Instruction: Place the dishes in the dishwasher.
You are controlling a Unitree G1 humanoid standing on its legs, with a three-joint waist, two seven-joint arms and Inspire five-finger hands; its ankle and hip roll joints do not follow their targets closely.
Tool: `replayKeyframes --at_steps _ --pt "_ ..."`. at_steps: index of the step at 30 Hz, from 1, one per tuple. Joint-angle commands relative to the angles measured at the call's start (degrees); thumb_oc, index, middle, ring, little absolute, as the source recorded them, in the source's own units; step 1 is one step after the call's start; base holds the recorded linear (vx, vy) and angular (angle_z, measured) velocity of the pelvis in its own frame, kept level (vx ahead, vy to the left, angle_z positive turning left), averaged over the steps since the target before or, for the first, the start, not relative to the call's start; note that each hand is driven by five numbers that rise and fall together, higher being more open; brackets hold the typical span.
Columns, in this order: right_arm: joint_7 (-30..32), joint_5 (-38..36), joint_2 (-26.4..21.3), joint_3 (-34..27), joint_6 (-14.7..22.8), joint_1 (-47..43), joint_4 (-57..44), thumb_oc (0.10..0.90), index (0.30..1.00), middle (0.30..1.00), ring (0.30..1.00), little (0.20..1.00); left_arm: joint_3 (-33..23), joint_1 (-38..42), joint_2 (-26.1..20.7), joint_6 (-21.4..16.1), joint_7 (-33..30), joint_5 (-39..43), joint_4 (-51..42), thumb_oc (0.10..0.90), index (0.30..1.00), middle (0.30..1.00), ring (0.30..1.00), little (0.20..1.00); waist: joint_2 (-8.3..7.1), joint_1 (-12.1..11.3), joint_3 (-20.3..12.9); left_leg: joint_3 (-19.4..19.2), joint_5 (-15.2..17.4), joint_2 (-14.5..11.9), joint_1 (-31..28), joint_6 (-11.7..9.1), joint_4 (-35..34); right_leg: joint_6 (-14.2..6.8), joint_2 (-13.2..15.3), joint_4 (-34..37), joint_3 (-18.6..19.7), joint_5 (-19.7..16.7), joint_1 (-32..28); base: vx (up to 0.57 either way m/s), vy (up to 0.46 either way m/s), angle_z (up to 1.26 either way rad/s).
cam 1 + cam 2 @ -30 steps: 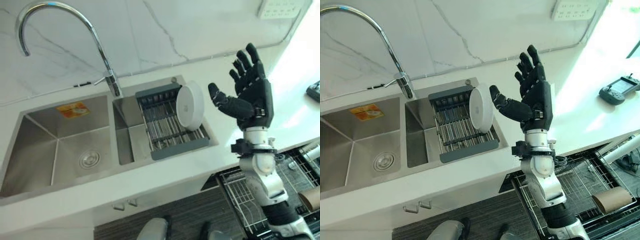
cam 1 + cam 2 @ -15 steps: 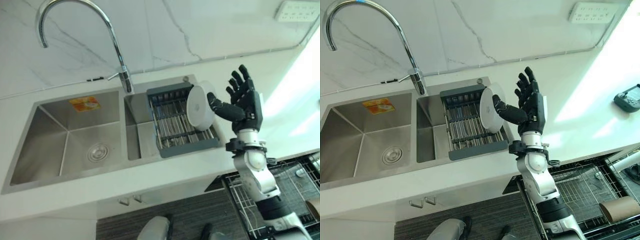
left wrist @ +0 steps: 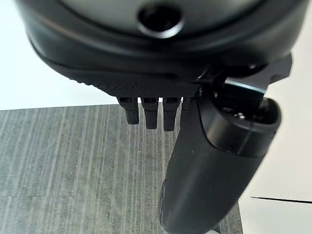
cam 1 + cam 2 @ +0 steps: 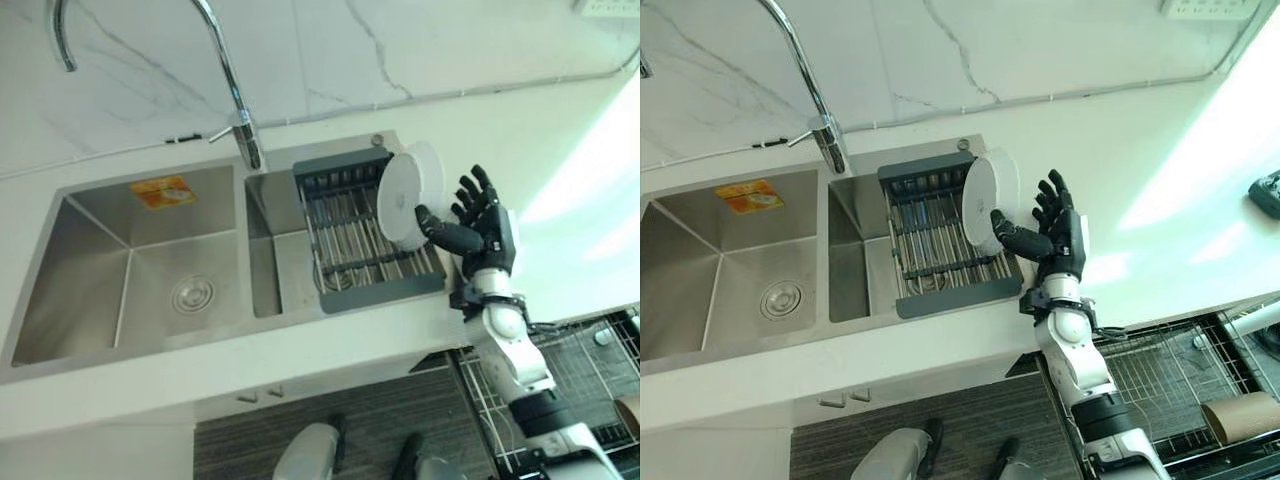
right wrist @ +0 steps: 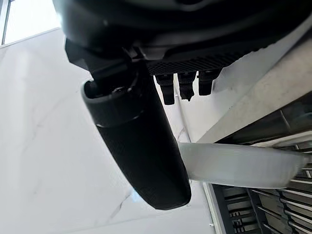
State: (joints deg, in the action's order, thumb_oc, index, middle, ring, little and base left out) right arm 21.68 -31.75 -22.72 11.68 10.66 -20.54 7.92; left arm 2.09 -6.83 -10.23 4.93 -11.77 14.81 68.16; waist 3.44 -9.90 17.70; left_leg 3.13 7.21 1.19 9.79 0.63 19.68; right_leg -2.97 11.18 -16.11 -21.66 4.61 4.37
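Right hand (image 4: 1065, 235), dark, at the end of a silver-grey arm rising from the lower right, is spread wide with its fingers (image 4: 478, 190) straight and fanned toward the far wall. Its thumb (image 4: 440, 229) reaches left across the lower face of the white plate (image 4: 405, 200); whether the thumb touches the plate cannot be told. In the right wrist view the thumb (image 5: 141, 146) lies beside the plate's rim (image 5: 239, 163), and the fingertips (image 5: 187, 87) stand clear of it, holding nothing.

The plate stands on edge, tilted, at the right end of a grey dish rack (image 4: 355, 235) with metal bars. The rack sits in the right basin of a stainless double sink (image 4: 130, 270). The left basin holds a round drain (image 4: 190, 295) and bears an orange sticker (image 4: 163, 191) on its far wall. A curved chrome faucet (image 4: 235, 90) rises from the far rim between the two basins.

The sink is set into a white surface (image 4: 1160, 190) backed by a marbled white wall (image 4: 400, 40). A dark handheld controller (image 4: 1267, 192) lies at the right edge of the surface. Below the near right edge of the surface, a wire dishwasher basket (image 4: 1170, 370) stands pulled out, with a brown cardboard tube (image 4: 1240, 418) in it.

Left hand (image 3: 195, 146) appears in its own wrist view above a grey striped floor (image 3: 73, 170), fingers (image 3: 151, 114) relaxed and straight, holding nothing.
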Motion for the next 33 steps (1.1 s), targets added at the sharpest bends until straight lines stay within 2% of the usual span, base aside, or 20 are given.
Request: replayKeyframes --at_steps 1,17,18,25,33 --pt "-1.68 0.04 -0.39 -0.81 3.71 -8.37 -2.38 0.8 0.9 0.9 0.9 0.9 2.87 -1.74 -3.63 0.87 -0.68 -1.48 0.14 0.8 0.9 0.9 0.9 0.9 0.0 -1.17 -1.84 -2.91 3.91 -3.86 -0.79 -1.68 -2.49 -1.49 0.12 -1.08 0.36 9.59 -3.41 0.02 -0.017 0.08" --pt "-5.17 0.4 0.16 1.37 1.2 -9.86 -2.13 0.8 0.9 0.9 0.9 0.9 2.02 -1.93 -4.35 1.58 -0.88 -2.3 -0.01 0.8 0.9 0.9 0.9 0.9 -0.22 -2.4 -1.77 -1.91 3.8 -3.69 -1.23 -1.81 -2.49 -1.39 0.28 -1.08 -0.74 9.98 -4.59 0.01 -0.005 0.04" --pt "-5.03 1.07 0.14 1.67 1.09 -9.92 -2.03 0.4 0.3 0.3 0.3 0.3 1.91 -1.88 -4.43 1.77 -0.82 -2.38 -0.15 0.8 0.9 0.9 0.9 0.9 -0.21 -2.47 -1.8 -1.86 3.81 -3.68 -1.28 -1.81 -2.49 -1.44 0.31 -1.08 -0.71 9.99 -4.63 0.0 0.0 0.0" --pt "-5.33 3.22 -0.06 2.38 1.94 -10.9 -0.95 0.4 0.3 0.3 0.3 0.3 1.98 -1.89 -4.7 1.37 -0.58 -2.47 0.49 0.8 0.9 0.9 0.9 0.9 -0.2 -2.68 -1.8 -1.54 3.85 -3.59 -1.49 -1.83 -2.49 -1.49 0.3 -1.08 -0.62 10.05 -4.87 0.0 0.0 0.0" --pt "-1.5 5.05 -0.38 2.01 3.24 -11.89 -0.06 0.4 0.3 0.3 0.3 0.3 1.78 -1.87 -4.8 1.28 -0.37 -2.38 0.81 0.8 0.9 0.9 0.9 0.9 0.05 -2.78 -1.69 -1.1 3.82 -3.31 -1.48 -1.75 -2.49 -1.55 0.34 -1.08 -0.5 9.99 -4.92 0.0 0.0 0.0"
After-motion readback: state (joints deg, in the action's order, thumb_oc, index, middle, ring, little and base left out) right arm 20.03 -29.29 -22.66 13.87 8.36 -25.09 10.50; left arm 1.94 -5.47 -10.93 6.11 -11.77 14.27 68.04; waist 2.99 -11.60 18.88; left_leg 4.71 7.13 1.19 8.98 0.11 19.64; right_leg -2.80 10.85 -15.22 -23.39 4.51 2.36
